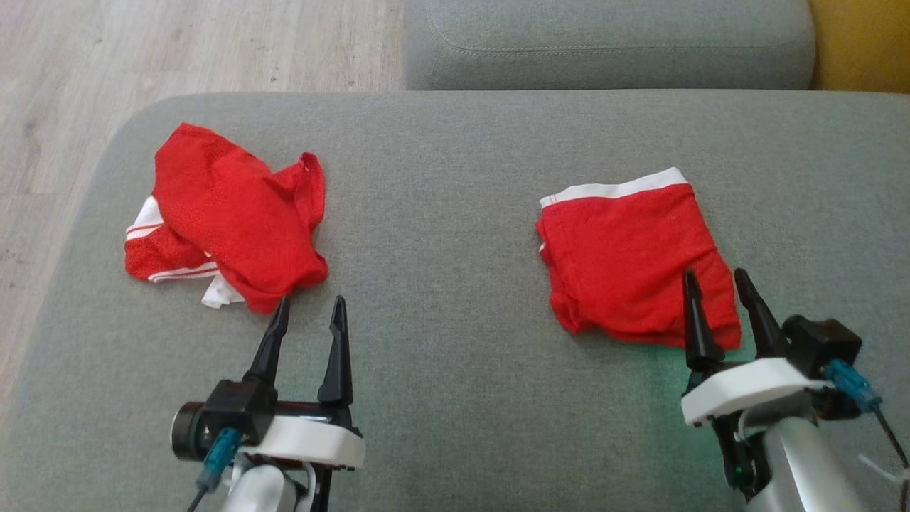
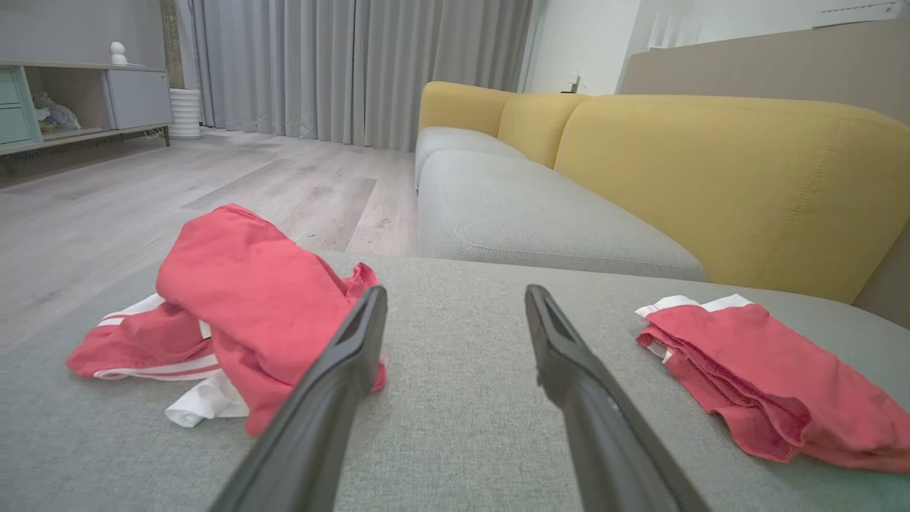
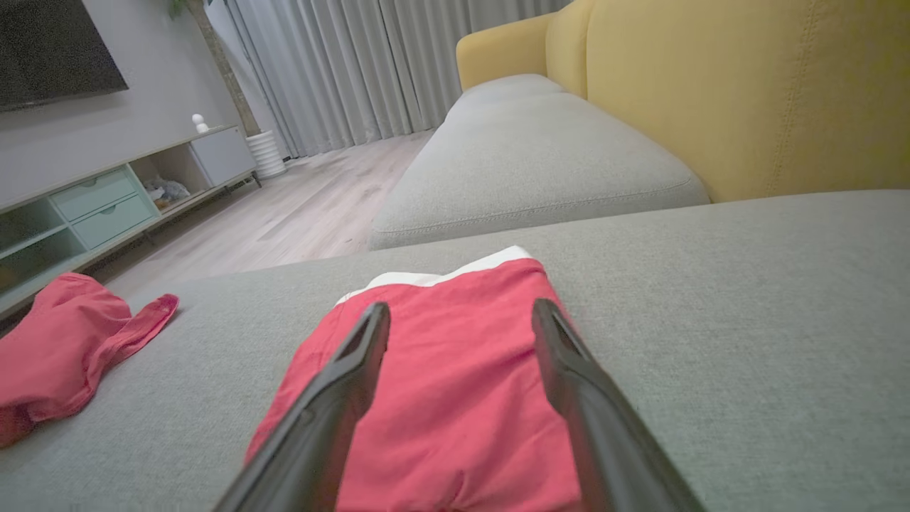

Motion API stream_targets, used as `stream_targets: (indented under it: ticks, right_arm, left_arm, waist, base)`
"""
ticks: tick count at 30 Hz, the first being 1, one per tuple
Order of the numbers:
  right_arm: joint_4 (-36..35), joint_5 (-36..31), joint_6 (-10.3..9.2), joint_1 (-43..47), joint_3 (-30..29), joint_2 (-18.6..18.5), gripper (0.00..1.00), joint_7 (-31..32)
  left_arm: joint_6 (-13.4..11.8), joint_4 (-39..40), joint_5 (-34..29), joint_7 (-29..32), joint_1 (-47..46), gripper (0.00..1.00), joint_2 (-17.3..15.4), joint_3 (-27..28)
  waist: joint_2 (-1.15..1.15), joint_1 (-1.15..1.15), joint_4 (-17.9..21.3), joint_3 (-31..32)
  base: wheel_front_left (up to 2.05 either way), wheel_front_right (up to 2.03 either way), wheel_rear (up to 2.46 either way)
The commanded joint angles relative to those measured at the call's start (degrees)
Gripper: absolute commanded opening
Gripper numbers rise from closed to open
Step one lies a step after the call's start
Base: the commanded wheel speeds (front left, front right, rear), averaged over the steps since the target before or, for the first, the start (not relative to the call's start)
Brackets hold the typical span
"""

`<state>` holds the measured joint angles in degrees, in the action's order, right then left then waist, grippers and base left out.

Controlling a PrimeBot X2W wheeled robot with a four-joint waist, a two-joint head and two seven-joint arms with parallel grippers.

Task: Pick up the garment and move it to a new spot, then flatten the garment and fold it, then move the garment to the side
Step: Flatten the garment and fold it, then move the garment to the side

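Head view: folded red shorts (image 1: 633,256) lie centre-right on the grey cushion (image 1: 455,370). Right gripper (image 1: 714,277) is wide over their lower edge, holding nothing. Move-aside step doesn't look done yet. Crumpled red shorts (image 1: 227,213) sit at left, with left gripper (image 1: 311,302) wide just beside them. Probably pick those after the move-aside.

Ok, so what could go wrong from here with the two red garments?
The right gripper is open with its fingers over the folded garment's near corner; drawing back low could snag it and spoil the fold.
The crumpled garment lies near the cushion's left edge, with the floor beyond; a nudge from the open left gripper might push it off.
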<state>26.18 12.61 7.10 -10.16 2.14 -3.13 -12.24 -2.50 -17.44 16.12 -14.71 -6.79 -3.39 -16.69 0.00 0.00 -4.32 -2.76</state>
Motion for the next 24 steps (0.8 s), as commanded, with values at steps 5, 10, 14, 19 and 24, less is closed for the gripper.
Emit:
stream_targets:
  ticks: [5,10,14,19,24]
  right_arm:
    - [-5.7,0.5,0.39,0.3,0.8,0.2,1.00,1.5]
    - [-7.0,-0.9,0.39,-1.5,-0.9,0.2,1.00,3.6]
    - [-3.8,-3.8,0.39,-6.2,-4.7,0.2,1.00,7.4]
    - [3.0,-6.4,0.39,-13.1,-10.2,0.2,1.00,13.3]
    - [11.1,-5.5,0.39,-17.6,-14.1,0.2,1.00,17.1]
  left_arm:
    - [0.0,0.9,-0.5,-0.3,-2.0,1.00,-0.5,1.8]
    - [0.2,1.5,-0.8,-0.3,-3.4,1.00,-0.4,2.0]
    - [0.6,1.7,-1.2,-0.3,-4.7,1.00,-0.3,1.8]
    - [1.1,1.3,-1.2,-0.3,-6.3,1.00,-0.2,1.2]
    - [1.3,0.8,-1.2,-0.3,-7.2,1.00,0.0,1.2]
  waist:
    - [0.00,0.00,-0.4,-0.3]
    - [0.00,0.00,-0.8,-2.6]
    - [0.00,0.00,-1.2,-4.9]
    - [0.00,0.00,-2.2,-7.8]
    - [0.00,0.00,-3.1,-9.0]
  base:
    - [0.00,0.00,0.00]
    - [0.00,0.00,0.00]
    - [0.00,0.00,0.00]
    - [0.00,0.00,0.00]
    - [0.00,0.00,0.00]
